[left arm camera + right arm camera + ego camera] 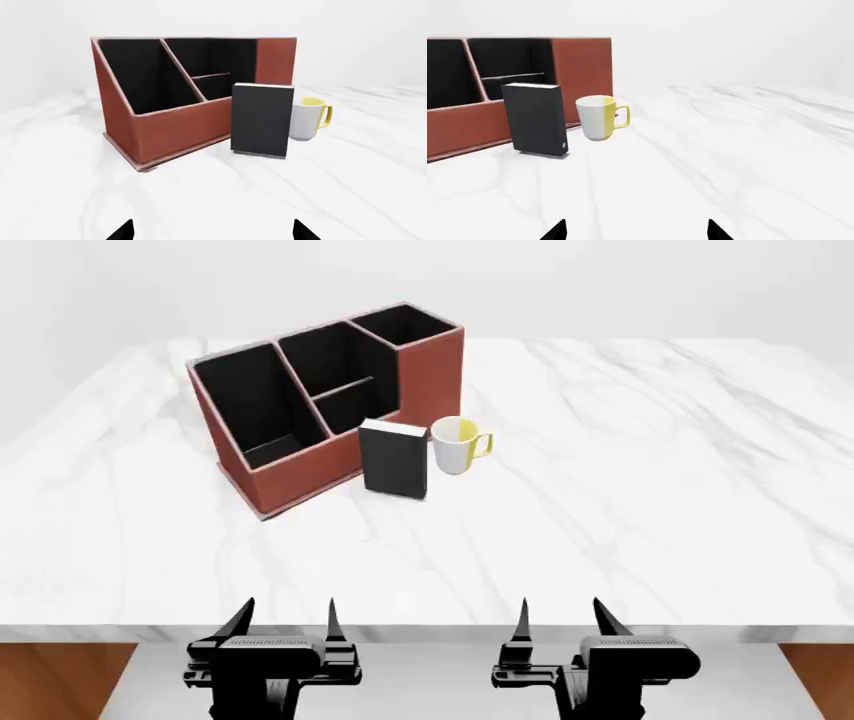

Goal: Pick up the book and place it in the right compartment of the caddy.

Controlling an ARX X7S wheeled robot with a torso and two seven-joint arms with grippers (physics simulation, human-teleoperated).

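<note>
Both my left gripper [284, 625] and right gripper [561, 625] are waiting open and empty while the small black hardcover book [394, 460] is standing tall ahead, just in front of the reddish-brown caddy [287, 480], nearer my left one.

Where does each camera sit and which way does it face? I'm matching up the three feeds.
Head view: high on the robot, looking forward and down over the marble table at the caddy; left gripper and right gripper show, fingers apart.
Left wrist view: low over the table, facing the caddy and book; fingertips show.
Right wrist view: low, facing the book and mug; fingertips show.
Shared: all three see caddy, book, mug.
</note>
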